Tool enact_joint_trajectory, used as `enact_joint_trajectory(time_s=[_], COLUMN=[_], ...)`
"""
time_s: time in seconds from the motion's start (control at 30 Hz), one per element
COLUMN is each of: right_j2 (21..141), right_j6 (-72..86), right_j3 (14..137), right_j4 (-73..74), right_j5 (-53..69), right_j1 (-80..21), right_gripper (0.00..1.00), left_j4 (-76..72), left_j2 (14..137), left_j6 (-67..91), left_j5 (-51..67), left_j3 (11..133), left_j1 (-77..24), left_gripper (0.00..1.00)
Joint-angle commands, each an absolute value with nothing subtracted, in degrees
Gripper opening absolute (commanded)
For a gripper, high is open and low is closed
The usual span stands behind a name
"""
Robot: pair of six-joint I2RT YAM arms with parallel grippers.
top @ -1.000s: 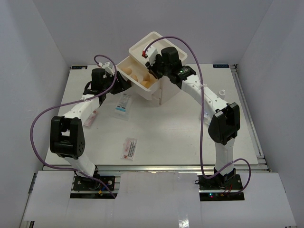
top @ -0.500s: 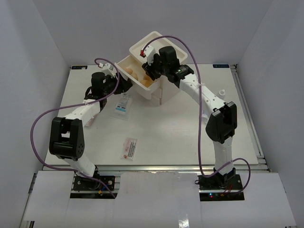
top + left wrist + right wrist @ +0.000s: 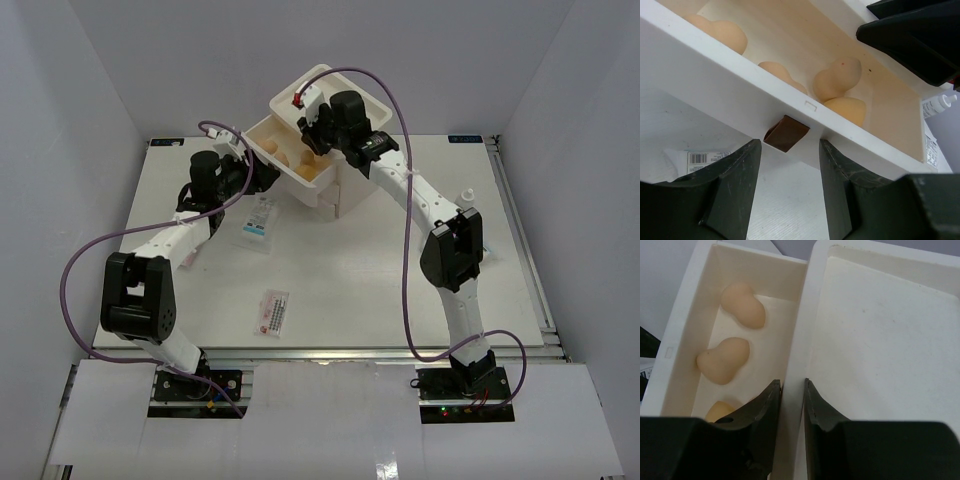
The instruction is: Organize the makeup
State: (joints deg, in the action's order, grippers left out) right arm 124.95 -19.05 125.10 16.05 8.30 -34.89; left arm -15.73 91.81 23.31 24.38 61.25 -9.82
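So here's what we're looking at: the cream box (image 3: 322,73) sits at the far side of the table (image 3: 380,290) with one drawer (image 3: 715,80) pulled out to the left. All four tan sponges (image 3: 837,80) are lying inside that drawer.

The left gripper (image 3: 787,149) is right at the drawer's front. Its fingers are spread apart on either side of the little brown tab (image 3: 786,133), and as far as we can see they aren't touching it.

The right gripper (image 3: 791,383) comes in from above, and its fingers are pinching the white wall (image 3: 799,325) between the drawer and the box's open top tray (a pretty narrow grip).

The rest of the makeup is out on the table. A blue-print sachet (image 3: 257,225) lies just below the drawer, and a pink-red sachet (image 3: 272,312) sits closer to the near edge. The small white bottle (image 3: 466,193) stands off to the right, well apart from both.
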Motion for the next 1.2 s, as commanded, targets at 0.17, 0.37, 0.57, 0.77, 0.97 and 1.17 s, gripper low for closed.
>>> enact_joint_trajectory(time_s=[0.17,0.37,0.57,0.77,0.97,1.17], right_j2=[118.75,116.25,114.96,114.08,114.43,115.35], right_j6=[-17.75,-18.65,-20.34,-20.65,-19.13,-17.1], right_j3=[119.27,116.52,113.43,112.55,114.03,115.96], right_j4=[21.62,23.18,25.84,26.06,26.02,25.64], right_j5=[29.62,30.11,35.32,36.17,35.56,34.14], right_j1=[-37.7,-37.78,-37.79,-37.79,-37.88,-37.88], right_gripper=[0.12,0.12,0.11,0.11,0.12,0.17], left_j4=[-28.92,-33.33,-35.07,-33.88,-33.41,-30.49], left_j2=[87.89,88.4,88.11,91.01,96.17,99.12], left_j6=[20.3,19.15,18.16,18.28,20.51,21.32], left_j5=[28.57,32.79,34.85,33.36,30.34,25.81], left_j3=[55.46,53.86,53.04,56.39,61.32,65.82], left_j1=[-10.55,-10.63,-10.59,-10.64,-11.73,-13.2], left_gripper=[0.59,0.6,0.6,0.6,0.6,0.6])
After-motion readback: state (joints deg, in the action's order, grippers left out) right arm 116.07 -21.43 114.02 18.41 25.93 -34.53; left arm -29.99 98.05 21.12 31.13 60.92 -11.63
